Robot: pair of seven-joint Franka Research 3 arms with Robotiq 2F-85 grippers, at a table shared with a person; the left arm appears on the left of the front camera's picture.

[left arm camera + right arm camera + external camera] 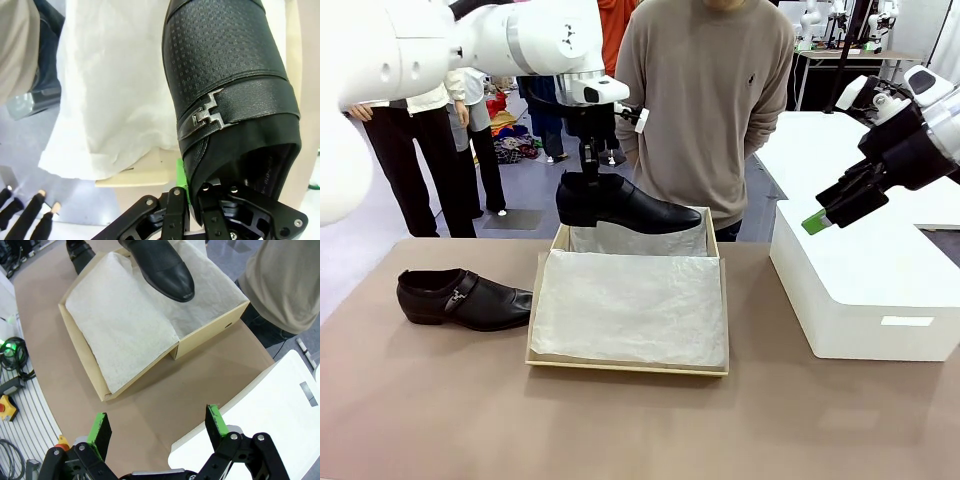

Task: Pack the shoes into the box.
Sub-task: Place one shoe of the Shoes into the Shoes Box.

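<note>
Step in hand: shoe 1 of 2 going in. L gripper (589, 168) is clamped on the heel collar of the held shoe (620, 205), one finger inside the opening and one outside (L wrist view). The shoe hangs roughly level, toe toward robot's right, over the far section of the box (625, 367). Its sole looks clear of the paper, but contact can't be confirmed. Buckle (202, 116) faces the wrist cam.

R gripper (156, 421): fingers wide apart, holding nothing, up above the white block (865, 290) on the right, well apart from the box.

Second shoe (460, 298) is on the table (620, 430), just left of the box, upright on its sole, toe pointing at the box wall.

Containers:
- The box is open, w/ tissue paper (630, 305) spread over both sections.
- R wrist view shows a step between the deeper far part and the flat near part. Judged: far = body, near = the lid folded out.
- No shoe is resting inside yet.
- Nothing is on the white block.

Next move (judgement):
- Lower shoe 1 straight down into the far section, keeping it to one side so shoe 2 fits.
- Let go only once the sole is seated.
- Watch that the tissue doesn't bunch under the toe.
- Then fetch shoe 2; L arm is the nearer one.

A person (705, 90) stands at the far edge, not reaching in.
</note>
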